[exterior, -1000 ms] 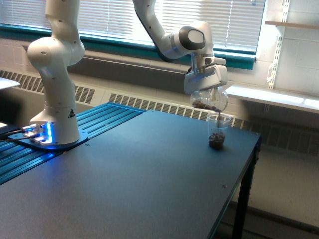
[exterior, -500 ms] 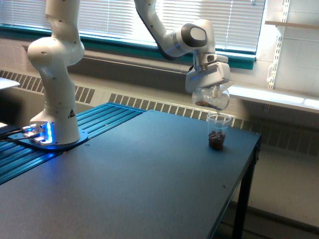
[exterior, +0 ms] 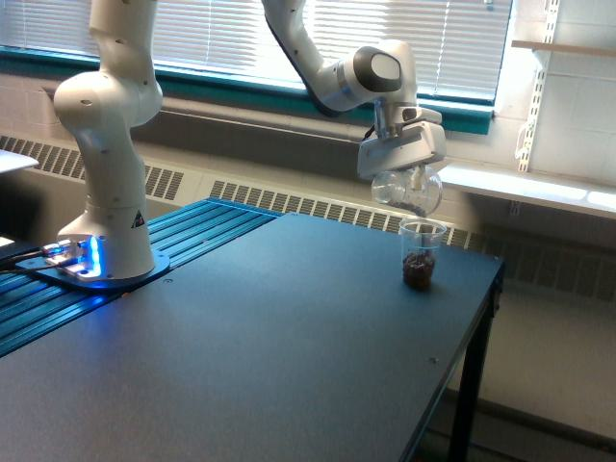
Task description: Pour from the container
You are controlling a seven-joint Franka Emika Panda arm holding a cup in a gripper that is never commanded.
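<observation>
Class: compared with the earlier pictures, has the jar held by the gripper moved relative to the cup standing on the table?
Yes. The container has risen slightly above the unmoved cup, shifting a little toward the exterior view's right.

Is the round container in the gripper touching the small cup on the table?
Cannot tell. In the exterior view the container hangs tilted just above the cup, and its lower edge comes so near the cup's rim that no gap or contact shows plainly.

Dark table (exterior: 289, 366) before blinds-covered windows (exterior: 221, 34), radiator (exterior: 289, 204) beneath.
</observation>
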